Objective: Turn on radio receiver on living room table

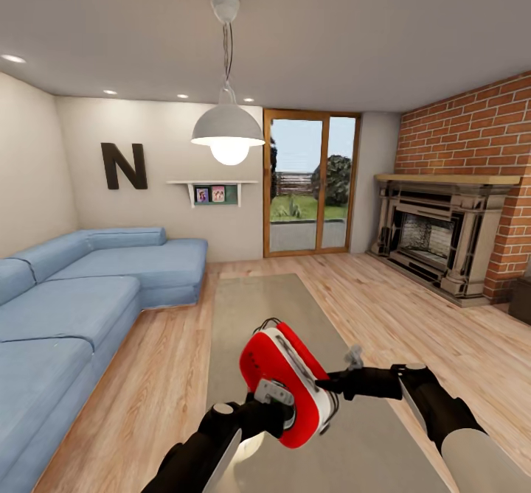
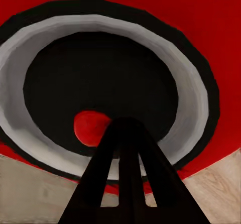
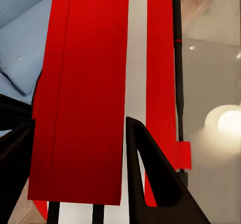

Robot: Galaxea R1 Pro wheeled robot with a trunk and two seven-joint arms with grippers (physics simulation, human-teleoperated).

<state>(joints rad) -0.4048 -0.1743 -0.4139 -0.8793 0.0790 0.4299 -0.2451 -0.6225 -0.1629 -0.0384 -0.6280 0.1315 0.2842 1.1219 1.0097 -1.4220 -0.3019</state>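
Radio receiver: the red radio receiver [image 1: 284,386] is up off the counter [image 1: 251,309], tilted, held in the air at about 6 o'clock in the head view, its white edge band facing the camera and its thin handle at the top.
Dial: in the left wrist view the round dial [image 2: 100,91] sits right in front, grey ring around a dark centre with a small red knob.
Left end effector: the left end effector [image 1: 274,404] is against the lower face of the case at 7 o'clock of it; one dark finger [image 2: 125,174] reaches onto the dial. Whether it is pinching or just pressing, I cannot tell.
Right end effector: the right end effector [image 1: 332,386] comes in from 3 o'clock and clamps the case, its fingers [image 3: 150,179] straddling the red part beside the white band, holding the radio.
Counter: glossy, lamp reflected in it, running away toward 12 o'clock.
Room: blue sofa [image 1: 81,309] at 9 o'clock, brick fireplace [image 1: 442,235] at 2 o'clock, pendant lamp [image 1: 228,135] overhead.
Progress: pick-up looks done and the dial is reached; I judge the switch-on itself is what remains, with no sign that it is on.
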